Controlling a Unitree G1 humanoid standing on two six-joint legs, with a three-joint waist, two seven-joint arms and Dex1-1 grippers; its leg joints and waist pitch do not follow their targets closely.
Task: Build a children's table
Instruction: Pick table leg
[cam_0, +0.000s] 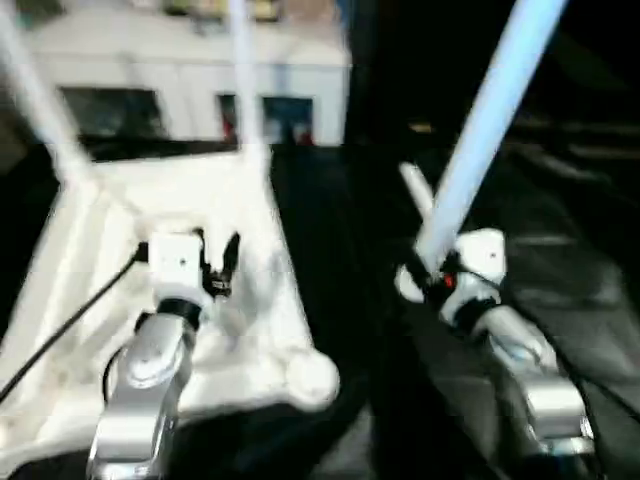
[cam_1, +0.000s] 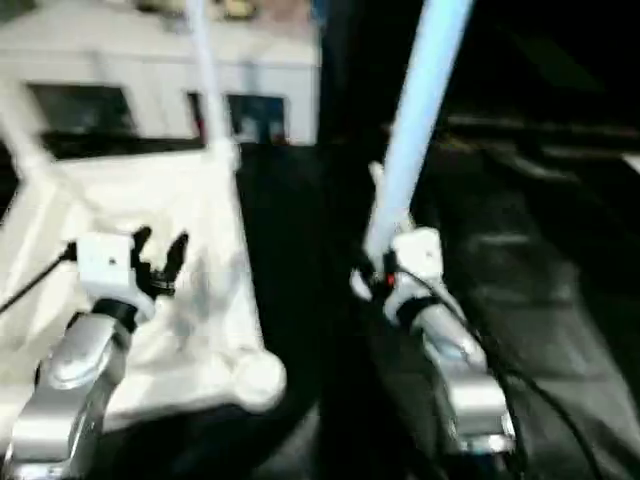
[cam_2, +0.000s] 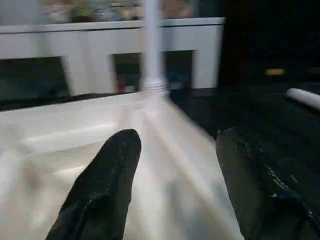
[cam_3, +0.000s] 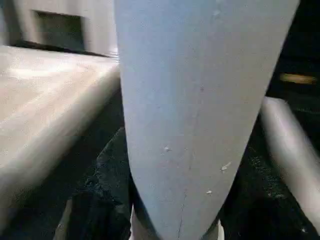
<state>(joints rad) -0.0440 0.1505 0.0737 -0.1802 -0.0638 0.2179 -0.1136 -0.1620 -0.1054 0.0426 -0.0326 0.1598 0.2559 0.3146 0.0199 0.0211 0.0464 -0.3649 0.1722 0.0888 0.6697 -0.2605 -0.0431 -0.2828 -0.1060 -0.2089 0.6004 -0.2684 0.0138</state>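
Place: an indoor test or demo room, lab-like; it cannot be told more exactly.
Floor: a black cover (cam_0: 560, 260) spreads under the work, creased and dull, like a mat laid for trials.
Back wall: a long white cabinet (cam_0: 190, 75) with dark glass-fronted compartments; small coloured items sit behind the glass, too blurred to name.
Cabinet top: more blurred coloured items stand along it (cam_2: 100, 9).
Rig: a black cable (cam_0: 70, 320) runs to the robot's silver left forearm (cam_0: 150, 370), wiring of a test setup.
Light: dim on the right, brighter over the cabinet.
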